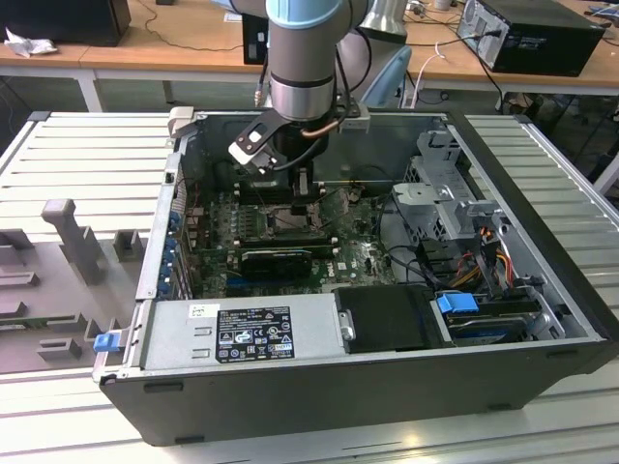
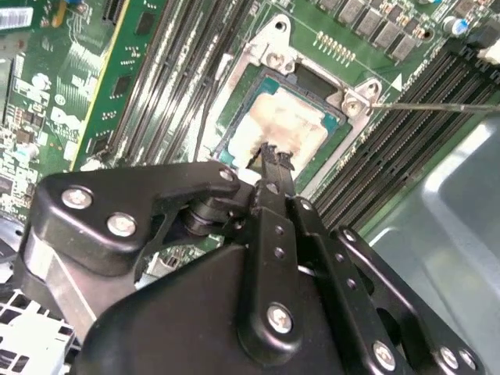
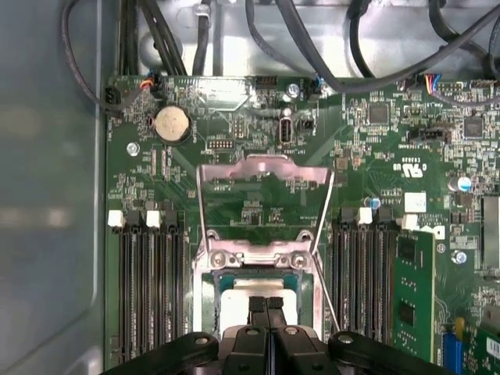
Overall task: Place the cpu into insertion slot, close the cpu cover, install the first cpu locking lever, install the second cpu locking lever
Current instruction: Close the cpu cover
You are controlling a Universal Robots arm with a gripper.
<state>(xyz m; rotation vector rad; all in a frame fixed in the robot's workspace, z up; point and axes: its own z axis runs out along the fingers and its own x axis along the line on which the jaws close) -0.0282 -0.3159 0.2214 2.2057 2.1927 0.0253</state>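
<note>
The cpu [image 2: 295, 119] lies flat in the insertion slot [image 2: 258, 74], pale beige face up; in the first wrist view the cpu [image 3: 237, 290] shows inside the silvery rim of the slot [image 3: 205, 306]. My gripper [image 2: 269, 153] is shut with nothing between its fingers, the tips right over the chip's near edge, contact unclear. It also shows in the first wrist view [image 3: 266, 303] and, low inside the case, in the exterior view [image 1: 303, 190]. The cpu cover [image 3: 266, 173] stands swung open beyond the slot. A thin locking lever [image 2: 437, 107] sticks out unlatched beside it.
Black memory slots [image 3: 148, 289] flank the socket on both sides, and a green card [image 3: 412, 297] stands upright in one. Cables [image 3: 344, 47] run along the board's far edge. The case wall [image 1: 169, 222], drive cage [image 1: 450, 198] and power supply [image 1: 242, 333] enclose the board.
</note>
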